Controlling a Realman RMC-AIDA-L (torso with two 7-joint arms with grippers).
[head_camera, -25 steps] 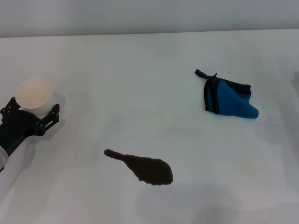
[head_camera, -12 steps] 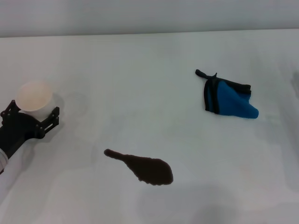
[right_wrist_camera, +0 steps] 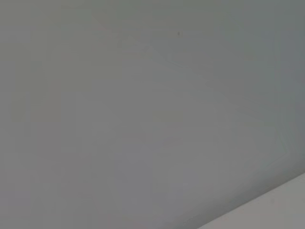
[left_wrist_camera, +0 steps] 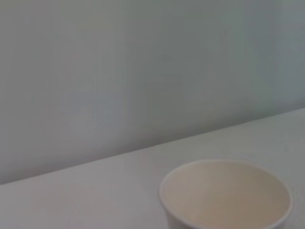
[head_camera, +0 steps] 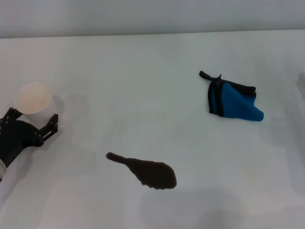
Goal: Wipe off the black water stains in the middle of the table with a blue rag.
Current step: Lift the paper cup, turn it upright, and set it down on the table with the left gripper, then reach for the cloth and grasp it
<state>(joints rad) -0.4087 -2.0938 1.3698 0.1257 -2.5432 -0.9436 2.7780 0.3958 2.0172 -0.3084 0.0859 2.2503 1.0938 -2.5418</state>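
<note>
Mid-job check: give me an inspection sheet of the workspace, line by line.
Surface: white table, matte, dry apart from the spill.
Job's things: black water stains, one tadpole-shaped blotch near the front centre, unwiped; blue rag crumpled at the far right, untouched.
Clutter: white paper cup, upright at the left edge.
End effectors: left end effector around the cup; right one not in view.
Cables: nothing seen.
Surroundings: plain grey wall behind the table.

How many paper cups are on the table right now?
1. A single white paper cup stands upright near the table's left edge, right at the left end effector, well apart from the blue rag on the right.
</note>
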